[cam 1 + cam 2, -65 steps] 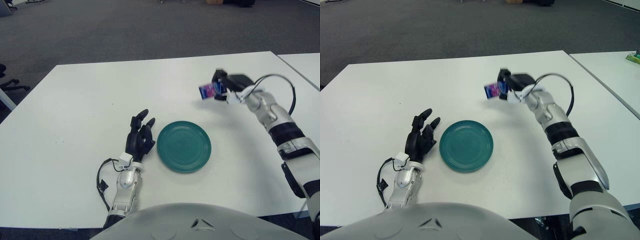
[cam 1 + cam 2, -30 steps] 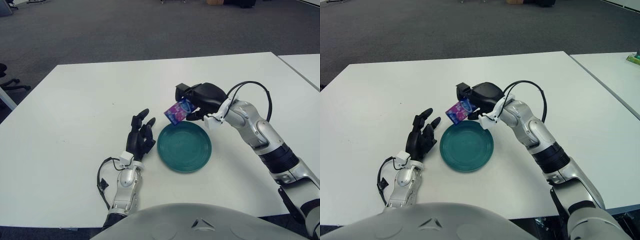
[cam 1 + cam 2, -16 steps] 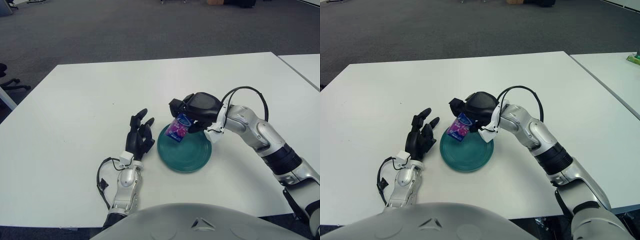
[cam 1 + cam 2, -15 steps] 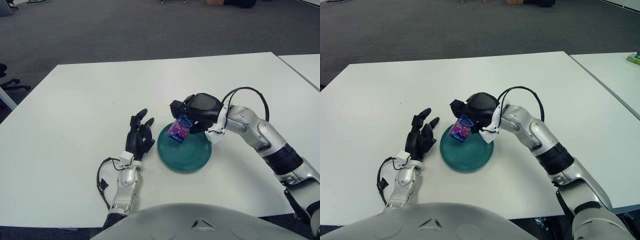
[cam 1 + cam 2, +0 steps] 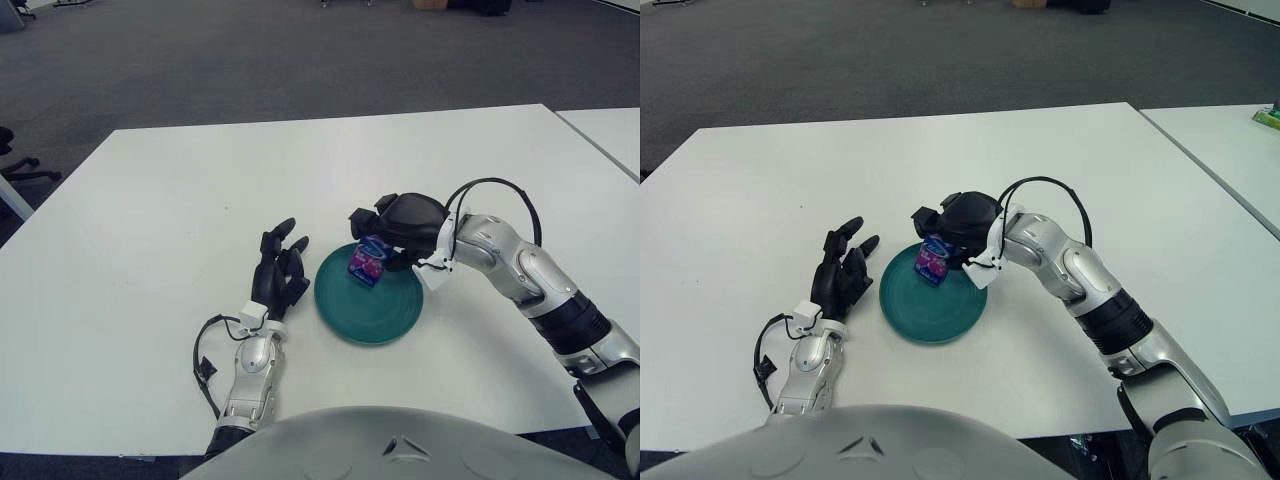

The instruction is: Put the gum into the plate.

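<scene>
While left hand (image 5: 281, 272) idles beside plate (image 5: 380, 314), right hand (image 5: 400, 222) holds gum (image 5: 366, 261).

Bright, even overhead light; soft shadows; sharp.

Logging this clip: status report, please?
Right hand opening around purple gum packet, over round teal plate. Left hand open beside plate's left. Nothing in the way.

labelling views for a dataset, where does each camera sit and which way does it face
Left eye view: on the robot's head, facing forward and down at the white table; shows both arms and the torso's top edge.
Right eye view: same head, set slightly to the right; same body parts.
Shared: the right hand holding the purple gum packet over the round teal plate, and the left hand left of the plate.
</scene>
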Motion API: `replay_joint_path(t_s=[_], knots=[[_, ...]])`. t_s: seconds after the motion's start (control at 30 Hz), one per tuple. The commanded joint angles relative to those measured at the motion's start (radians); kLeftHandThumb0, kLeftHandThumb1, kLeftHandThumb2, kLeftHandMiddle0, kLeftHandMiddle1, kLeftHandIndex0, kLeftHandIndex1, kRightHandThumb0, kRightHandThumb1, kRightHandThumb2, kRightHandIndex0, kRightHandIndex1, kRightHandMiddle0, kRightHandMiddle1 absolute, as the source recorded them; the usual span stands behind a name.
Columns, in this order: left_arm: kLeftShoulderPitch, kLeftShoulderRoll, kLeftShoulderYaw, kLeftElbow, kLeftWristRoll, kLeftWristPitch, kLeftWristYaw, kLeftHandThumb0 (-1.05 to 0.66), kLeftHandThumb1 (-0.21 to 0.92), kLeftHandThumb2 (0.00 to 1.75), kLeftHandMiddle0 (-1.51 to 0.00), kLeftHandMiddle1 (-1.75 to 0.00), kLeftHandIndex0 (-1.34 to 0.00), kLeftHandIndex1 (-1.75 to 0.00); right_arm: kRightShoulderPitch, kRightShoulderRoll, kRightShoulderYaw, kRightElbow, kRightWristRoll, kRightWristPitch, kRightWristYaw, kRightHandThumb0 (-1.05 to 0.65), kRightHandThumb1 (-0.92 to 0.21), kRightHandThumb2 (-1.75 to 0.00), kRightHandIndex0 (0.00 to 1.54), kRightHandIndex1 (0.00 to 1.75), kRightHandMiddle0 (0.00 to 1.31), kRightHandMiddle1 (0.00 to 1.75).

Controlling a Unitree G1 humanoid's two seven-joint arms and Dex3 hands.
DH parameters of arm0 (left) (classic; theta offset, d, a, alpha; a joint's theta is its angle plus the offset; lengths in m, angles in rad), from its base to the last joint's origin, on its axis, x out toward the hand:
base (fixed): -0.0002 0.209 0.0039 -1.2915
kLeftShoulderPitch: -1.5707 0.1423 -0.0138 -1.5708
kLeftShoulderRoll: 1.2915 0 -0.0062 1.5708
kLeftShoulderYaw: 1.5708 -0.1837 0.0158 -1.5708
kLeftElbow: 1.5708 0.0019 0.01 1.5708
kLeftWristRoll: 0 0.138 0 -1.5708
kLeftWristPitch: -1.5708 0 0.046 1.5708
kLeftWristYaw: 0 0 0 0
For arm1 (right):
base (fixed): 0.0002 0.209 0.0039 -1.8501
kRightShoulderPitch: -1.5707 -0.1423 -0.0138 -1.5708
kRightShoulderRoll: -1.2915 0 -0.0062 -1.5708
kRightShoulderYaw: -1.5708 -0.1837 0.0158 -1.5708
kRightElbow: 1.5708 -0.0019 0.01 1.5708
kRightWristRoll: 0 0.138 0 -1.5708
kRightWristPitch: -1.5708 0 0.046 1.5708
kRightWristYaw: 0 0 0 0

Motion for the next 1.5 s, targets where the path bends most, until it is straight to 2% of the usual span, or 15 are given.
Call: replay_joint_path(t_s=[0.0,0.07,0.23,0.53,1.13,1.3,1.37,1.47], knots=[[-0.003,-0.033,0.005,0.007,0.011,0.018,0.015,-0.77,0.92,0.89,-0.31,-0.32,0.00,-0.88,-0.001,0.012,-0.031,-0.024,0.073,0.040,0.049,-0.91,-0.92,-1.04,0.10,0.09,0.00,0.20],[-0.004,-0.033,0.006,0.007,0.012,0.019,0.015,-0.77,0.92,0.91,-0.31,-0.25,0.00,-0.86,0.002,0.016,-0.035,-0.026,0.097,0.052,0.063,-0.96,-0.92,-1.07,0.05,0.04,0.00,0.08],[-0.006,-0.031,0.009,0.005,0.014,0.027,0.015,-0.78,0.92,0.93,-0.31,-0.14,0.00,-0.83,0.021,0.020,-0.051,-0.009,0.148,0.042,0.046,-1.03,-0.92,-1.07,0.01,0.01,0.00,0.01],[-0.009,-0.019,0.011,-0.001,0.023,0.041,0.012,-0.80,0.92,0.94,-0.30,-0.09,0.00,-0.80,0.036,0.043,-0.063,0.051,0.191,-0.018,-0.031,-1.05,-0.92,-1.05,0.00,0.00,0.00,0.00],[-0.016,-0.005,0.016,0.001,0.024,0.045,-0.004,-0.82,0.92,0.94,-0.30,-0.05,0.00,-0.77,0.047,0.072,-0.075,0.080,0.207,-0.011,-0.069,-1.05,-0.92,-1.04,0.00,0.00,0.00,0.00],[-0.017,-0.013,0.019,0.004,-0.001,0.040,-0.019,-0.84,0.92,0.93,-0.30,-0.04,0.00,-0.79,0.086,0.146,-0.138,0.097,0.254,0.025,-0.185,-1.05,-0.92,-1.02,0.00,0.00,0.00,0.00],[-0.018,-0.014,0.020,0.003,-0.001,0.038,-0.022,-0.86,0.92,0.93,-0.32,-0.04,0.00,-0.81,0.080,0.177,-0.189,0.144,0.312,0.025,-0.236,-1.05,-0.92,-1.00,0.01,0.00,0.01,0.01],[-0.021,-0.016,0.022,0.004,0.015,0.028,-0.010,-0.88,0.92,0.94,-0.32,-0.04,0.00,-0.83,0.082,0.278,-0.294,0.201,0.460,0.050,-0.329,-1.03,-0.92,-0.98,0.03,0.01,0.03,0.02]])
